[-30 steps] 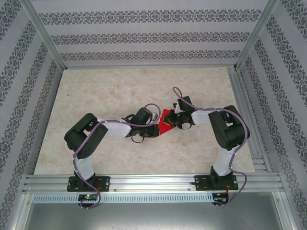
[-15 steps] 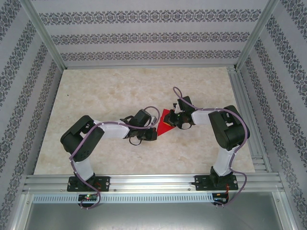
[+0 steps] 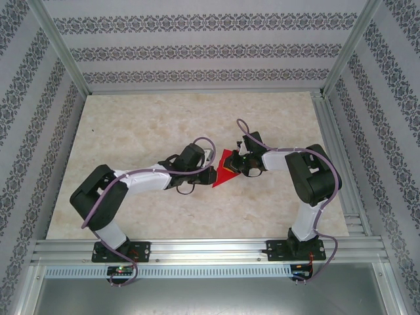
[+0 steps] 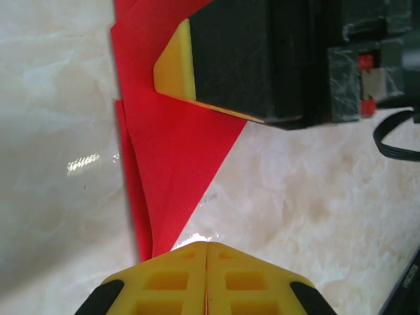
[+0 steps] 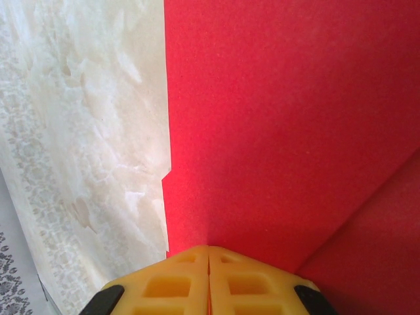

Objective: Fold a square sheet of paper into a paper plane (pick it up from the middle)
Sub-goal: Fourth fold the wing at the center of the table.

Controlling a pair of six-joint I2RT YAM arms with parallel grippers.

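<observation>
At the middle of the desk (image 3: 144, 125), the paper plane (image 3: 225, 172) sits between the two arms, a red folded triangle with the left fingers (image 3: 209, 176) at its near-left corner and the right fingers (image 3: 236, 164) at its right side. Left wrist view: the left fingers (image 4: 170, 282) are pressed fully together, with no gap along the seam. The plane's narrow point (image 4: 174, 151) runs down out of view beneath them. I cannot tell whether paper is actually pinched there. A second folded layer shows as a thin strip along the plane's left edge. In the same view a yellow right finger (image 4: 176, 62) lies on the red sheet. Right wrist view: the right fingers (image 5: 164, 285) are closed tight, and the red paper (image 5: 275, 118) lies flat beneath their tips, which rest on the plane. A diagonal crease crosses the lower right of the sheet, with pale marbled desk (image 5: 111, 131) to its left.
</observation>
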